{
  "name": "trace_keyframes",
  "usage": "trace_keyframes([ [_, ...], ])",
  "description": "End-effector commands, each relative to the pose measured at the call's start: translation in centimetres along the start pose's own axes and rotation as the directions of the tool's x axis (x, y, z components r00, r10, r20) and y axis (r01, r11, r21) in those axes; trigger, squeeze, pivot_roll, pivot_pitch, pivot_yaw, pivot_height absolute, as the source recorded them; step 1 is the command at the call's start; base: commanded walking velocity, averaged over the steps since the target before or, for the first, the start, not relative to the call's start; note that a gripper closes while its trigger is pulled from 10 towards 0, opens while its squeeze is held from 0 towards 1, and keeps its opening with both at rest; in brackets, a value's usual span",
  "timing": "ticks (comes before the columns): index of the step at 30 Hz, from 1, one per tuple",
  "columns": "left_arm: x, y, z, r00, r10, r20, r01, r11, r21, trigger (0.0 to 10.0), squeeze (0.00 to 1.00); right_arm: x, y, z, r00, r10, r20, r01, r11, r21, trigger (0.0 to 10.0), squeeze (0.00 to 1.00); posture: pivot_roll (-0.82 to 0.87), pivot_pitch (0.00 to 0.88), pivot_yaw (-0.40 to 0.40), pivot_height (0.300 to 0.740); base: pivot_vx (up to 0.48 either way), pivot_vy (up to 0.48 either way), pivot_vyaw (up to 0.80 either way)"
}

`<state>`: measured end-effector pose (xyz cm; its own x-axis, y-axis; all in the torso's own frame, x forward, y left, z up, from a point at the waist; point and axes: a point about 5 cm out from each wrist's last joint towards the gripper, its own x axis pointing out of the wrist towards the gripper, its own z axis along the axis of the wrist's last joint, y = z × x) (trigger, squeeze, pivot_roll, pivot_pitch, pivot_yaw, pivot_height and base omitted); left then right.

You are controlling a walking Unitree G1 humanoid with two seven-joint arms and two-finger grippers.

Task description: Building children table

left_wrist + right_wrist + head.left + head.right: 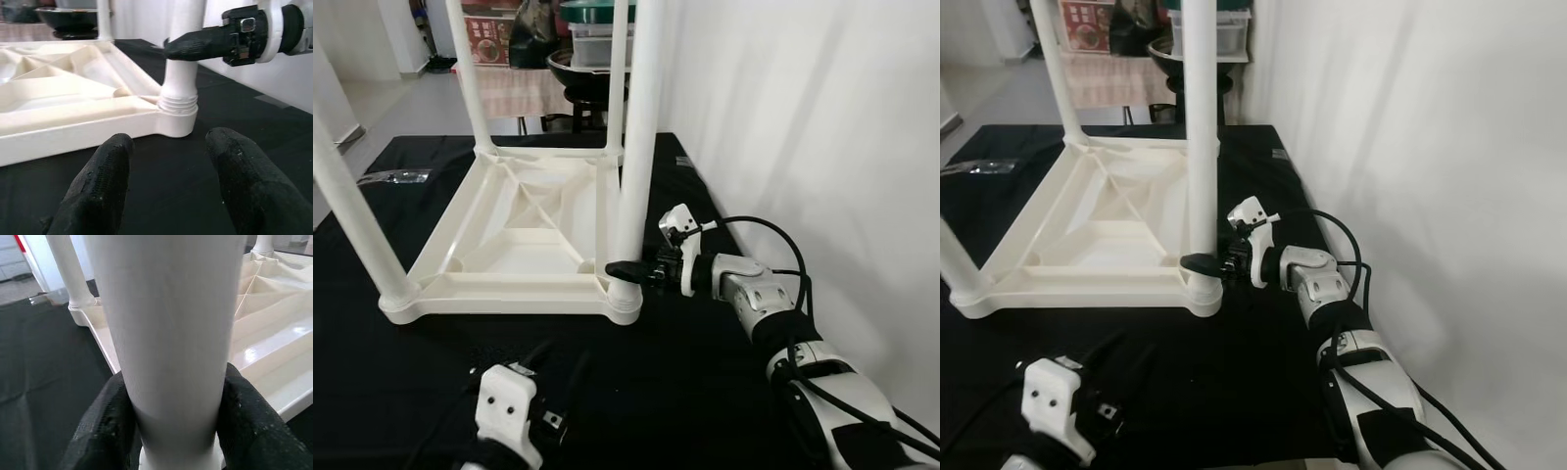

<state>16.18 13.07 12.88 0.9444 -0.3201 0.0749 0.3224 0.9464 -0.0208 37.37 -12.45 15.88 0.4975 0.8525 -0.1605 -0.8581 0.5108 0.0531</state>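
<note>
Right pincer (pixel 625 269) clamping leg (pixel 636 147) (no legible writing)

White table legs (pixel 641 117) are running out past the top edge; the near leg is hiding one of the right pincer's (pixel 625 268) fingertips.

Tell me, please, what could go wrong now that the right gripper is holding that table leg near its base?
The right gripper clamps the near-right leg low, just above its threaded socket; twisting there could cross-thread or tilt the tall leg. The upturned tabletop lies loose on the black cloth and may slide. The open left gripper moves close by and could bump the corner.
</note>
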Motion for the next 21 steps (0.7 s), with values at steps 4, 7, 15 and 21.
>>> trace_keyframes([
  [4,-0.1,-0.1,0.4,0.999,0.032,-0.002,-0.032,0.999,-0.014,10.0,0.0,-1.8,-1.5,-3.0,0.953,-0.292,-0.076,0.296,0.953,0.055,0.0,0.0,0.12,0.0,-0.109,0.74,0.0,0.0,0.0],
  [7,-0.3,0.0,0.5,0.999,0.038,-0.006,-0.038,0.999,-0.015,10.0,0.0,-3.1,-1.6,-6.4,0.739,-0.641,-0.208,0.656,0.754,0.006,0.0,0.0,0.11,0.0,-0.11,0.74,0.0,0.0,0.0],
  [15,-0.3,0.3,0.4,0.999,0.038,-0.023,-0.038,0.999,-0.027,10.0,0.0,-2.0,2.5,-6.8,0.74,-0.653,-0.159,0.663,0.749,0.012,0.0,0.0,0.08,0.0,-0.077,0.74,0.0,0.0,0.0],
  [21,0.0,0.4,0.4,0.999,0.042,-0.024,-0.043,0.998,-0.036,10.0,0.0,-0.6,2.8,-4.8,0.835,-0.535,-0.133,0.543,0.839,0.034,10.0,0.0,0.07,0.0,-0.076,0.74,0.0,0.0,0.0],
])
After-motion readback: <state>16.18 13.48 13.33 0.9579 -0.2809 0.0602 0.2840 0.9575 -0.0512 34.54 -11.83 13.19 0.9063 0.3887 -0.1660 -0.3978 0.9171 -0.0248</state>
